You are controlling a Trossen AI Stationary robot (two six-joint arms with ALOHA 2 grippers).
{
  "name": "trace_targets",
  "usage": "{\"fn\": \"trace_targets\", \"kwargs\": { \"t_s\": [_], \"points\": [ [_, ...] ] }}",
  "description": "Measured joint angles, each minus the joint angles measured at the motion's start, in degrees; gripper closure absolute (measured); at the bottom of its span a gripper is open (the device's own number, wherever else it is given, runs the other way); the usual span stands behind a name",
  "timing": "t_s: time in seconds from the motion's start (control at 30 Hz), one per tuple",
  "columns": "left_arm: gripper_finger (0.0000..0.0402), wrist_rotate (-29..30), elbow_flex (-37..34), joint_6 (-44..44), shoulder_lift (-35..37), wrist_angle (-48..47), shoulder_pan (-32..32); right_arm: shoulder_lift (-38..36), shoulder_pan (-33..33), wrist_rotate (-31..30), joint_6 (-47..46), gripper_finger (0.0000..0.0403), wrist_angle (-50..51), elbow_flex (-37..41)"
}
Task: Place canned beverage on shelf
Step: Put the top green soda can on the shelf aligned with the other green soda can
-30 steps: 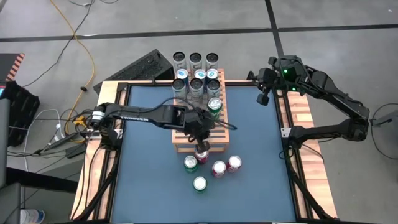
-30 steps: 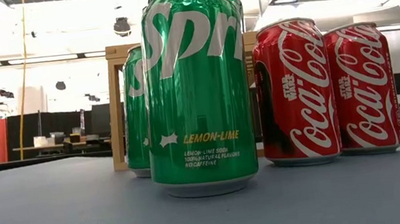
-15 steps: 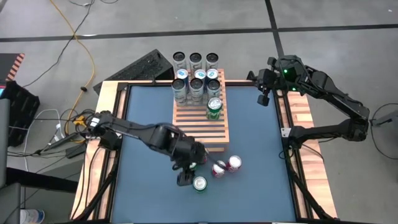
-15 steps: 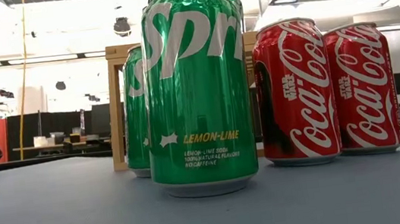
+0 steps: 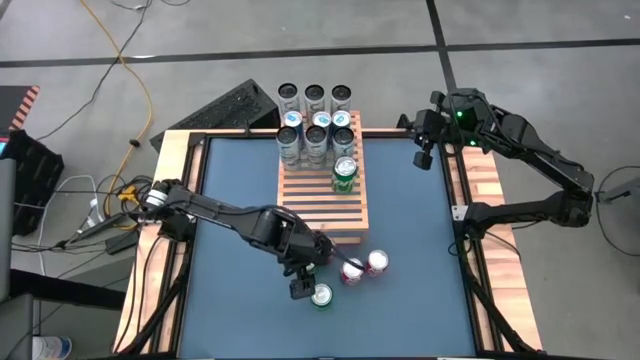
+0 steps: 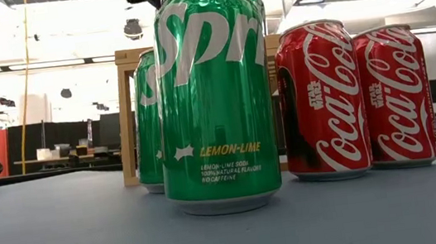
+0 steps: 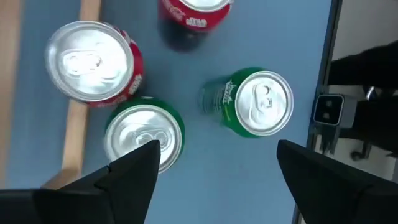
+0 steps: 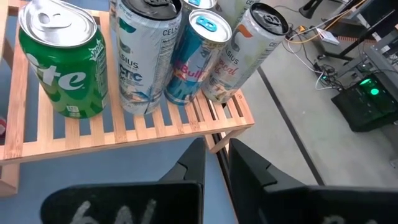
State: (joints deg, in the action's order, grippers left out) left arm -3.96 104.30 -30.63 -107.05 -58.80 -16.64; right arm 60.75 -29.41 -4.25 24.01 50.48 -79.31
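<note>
1 left gripper (image 5: 308, 287) above green can (image 5: 321, 295)

Slatted light-wood shelf (image 5: 322, 200) held one upright green can (image 5: 345, 173) plus tall cans at back (approx. nine). Five cans (image 5: 321, 295) stood upright on table, two green, three red.

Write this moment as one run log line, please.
left gripper: open, above green can on table | right gripper: slightly open, waiting beside shelf | shelf: one green can
</note>
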Motion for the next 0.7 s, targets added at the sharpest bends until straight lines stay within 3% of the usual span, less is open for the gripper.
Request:
{"fn": "trace_targets", "kwargs": {
  "t_s": [0.27,0.53,0.7],
  "points": [
    [0.0115,7.36,-5.29,-1.62,3.47,1.63,0.42,0.00,0.00,0.00,-0.17,0.0339,0.08,0.00],
    [0.0118,5.65,-10.12,-0.05,3.70,8.64,0.56,0.47,0.00,0.00,-0.15,0.0339,0.05,0.00],
    [0.0119,8.35,-10.90,0.26,4.25,7.64,0.63,0.48,0.00,0.00,-0.11,0.0339,0.06,0.00]
  ]
}}
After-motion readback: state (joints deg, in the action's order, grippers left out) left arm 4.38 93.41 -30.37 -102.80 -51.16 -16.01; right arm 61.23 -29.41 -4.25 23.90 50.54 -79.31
